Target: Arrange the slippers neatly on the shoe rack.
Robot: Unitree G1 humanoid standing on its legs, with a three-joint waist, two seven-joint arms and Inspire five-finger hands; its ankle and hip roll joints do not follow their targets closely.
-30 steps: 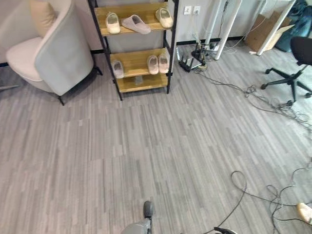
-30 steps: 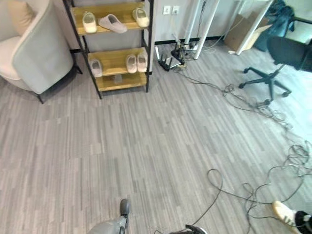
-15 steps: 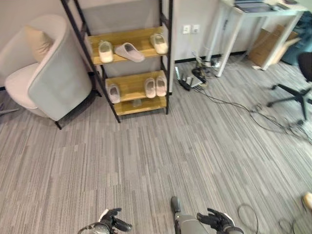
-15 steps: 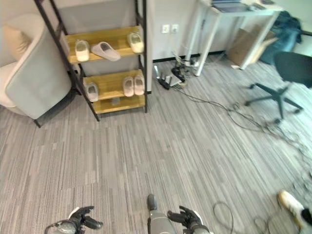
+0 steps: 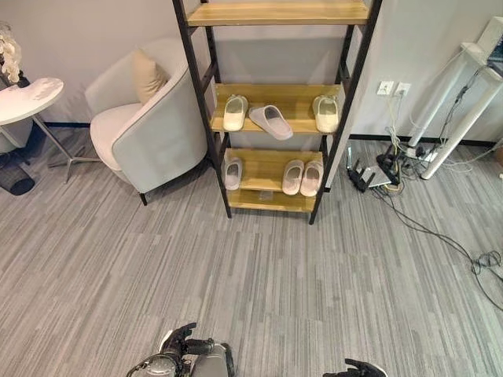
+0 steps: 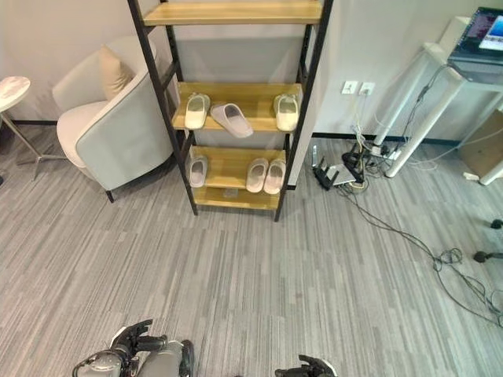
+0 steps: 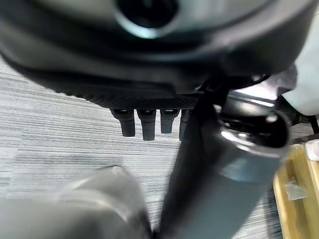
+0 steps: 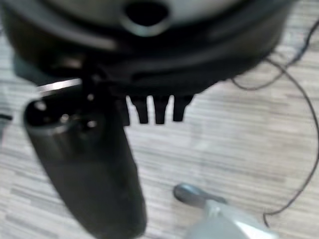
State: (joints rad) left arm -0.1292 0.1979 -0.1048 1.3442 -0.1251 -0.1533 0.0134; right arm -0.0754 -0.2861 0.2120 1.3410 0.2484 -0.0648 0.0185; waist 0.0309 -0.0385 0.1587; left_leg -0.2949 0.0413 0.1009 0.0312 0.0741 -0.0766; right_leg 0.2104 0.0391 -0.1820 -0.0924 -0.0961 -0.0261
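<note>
Slippers: six pale ones, all sitting on the shoe rack [image 5: 338, 118], none on the floor.
Middle shelf [image 5: 283, 96]: a cream slipper [image 5: 234, 112] at the rack's left end, toe to the room; a grey-pink slipper [image 5: 271, 121] just beside it, lying askew across the board; a cream slipper [image 5: 326, 113] at the right end, well apart from the other two.
Bottom shelf [image 5: 263, 200]: a lone slipper [image 5: 233, 173] by the rack's left post, and a pair [image 5: 302, 177] set side by side, touching, towards the right post.
Top shelf [image 5: 279, 12]: bare wood.
Left hand [image 5: 182, 344]: low in the head views, well in front of the rack, over the grey floor [image 5: 314, 283]; fingers hang straight and apart in its wrist view, gripping nothing.
Right hand [image 5: 357, 368]: just peeking in at the bottom edge, also well in front of the rack; its fingers stand straight and slack in its wrist view, empty.
Armchair [image 5: 149, 129]: just left of the rack, with a cushion [image 5: 147, 75] on the seat.
Round side table [image 5: 27, 98]: further left of the rack, past the armchair.
Loose cables [image 5: 409, 204]: on the floor to the right of the rack.
</note>
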